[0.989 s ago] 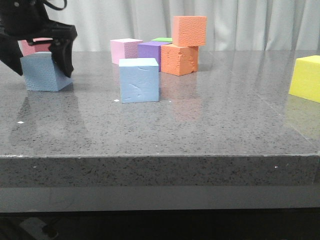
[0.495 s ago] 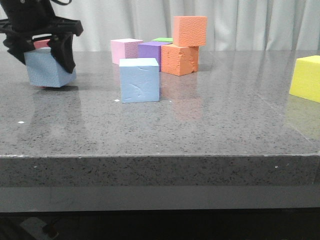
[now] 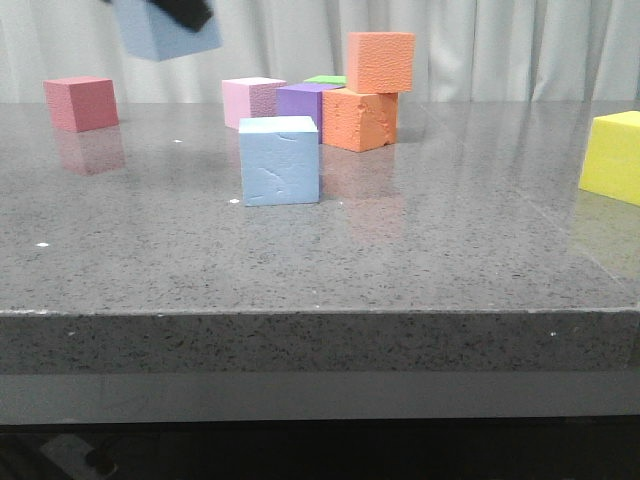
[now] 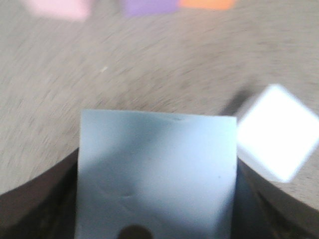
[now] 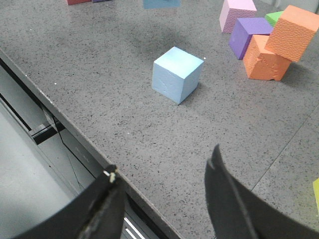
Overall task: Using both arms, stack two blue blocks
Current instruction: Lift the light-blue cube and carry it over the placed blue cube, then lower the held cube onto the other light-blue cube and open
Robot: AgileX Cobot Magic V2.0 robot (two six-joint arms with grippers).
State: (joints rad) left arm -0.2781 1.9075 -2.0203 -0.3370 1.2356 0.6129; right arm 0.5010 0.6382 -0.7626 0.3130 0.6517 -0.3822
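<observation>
My left gripper (image 4: 157,209) is shut on one pale blue block (image 4: 157,169), which fills the gap between its dark fingers. In the front view that block (image 3: 160,35) hangs high above the table's left part, with one black finger (image 3: 185,12) across its top. The other blue block (image 3: 279,160) stands on the grey table, below and to the right of the held one. It also shows in the left wrist view (image 4: 276,139) and the right wrist view (image 5: 175,73). My right gripper (image 5: 163,160) is open and empty over the table's front edge, well short of that block.
A red cube (image 3: 80,102) stands at the far left. Pink (image 3: 252,100), purple (image 3: 305,103) and green (image 3: 325,79) cubes and two stacked orange cubes (image 3: 370,95) stand behind the resting blue block. A yellow cube (image 3: 612,155) is at the right edge.
My left gripper closed on the left blue block and has lifted it up and to the right, uncovering the red cube. The other blue block has not moved.
</observation>
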